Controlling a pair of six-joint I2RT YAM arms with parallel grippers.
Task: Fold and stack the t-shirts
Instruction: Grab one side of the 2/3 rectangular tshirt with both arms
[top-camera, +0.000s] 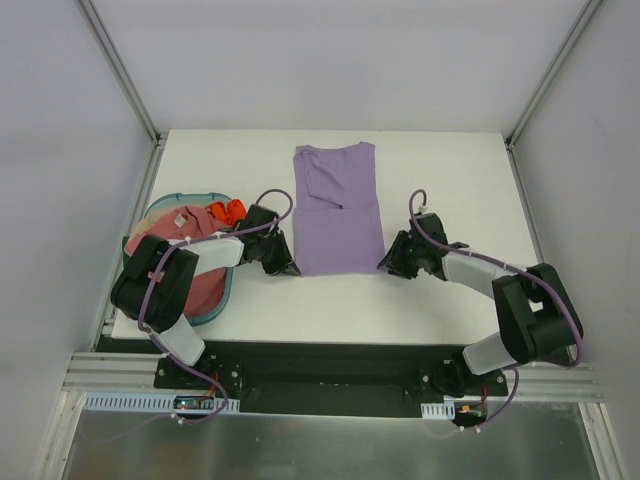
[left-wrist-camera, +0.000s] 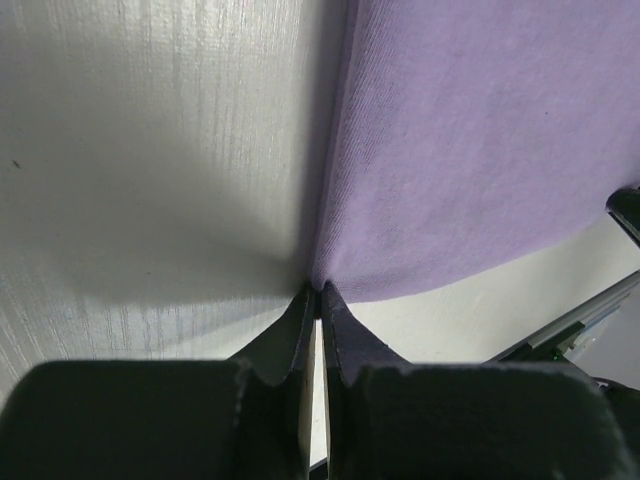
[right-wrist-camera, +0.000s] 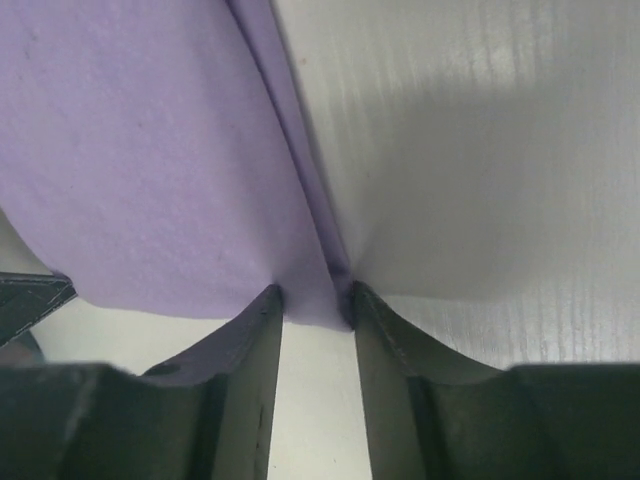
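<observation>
From above we see the lavender t-shirt (top-camera: 338, 210) folded narrow mid-table, and a pink-red t-shirt (top-camera: 208, 288) in the teal basket (top-camera: 190, 196) at left, which no wrist view shows.

Left wrist: the left gripper (left-wrist-camera: 318, 292) pinches the lavender tee's near corner, fingers nearly touching.

Right wrist: the right gripper (right-wrist-camera: 312, 300) is closing on the other corner, cloth bunched between.

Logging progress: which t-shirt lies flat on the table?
The lavender-purple cloth t-shirt, near corners in the left gripper and right gripper; the dusty pink-red t-shirt lies bunched in the teal oval plastic basket.
</observation>
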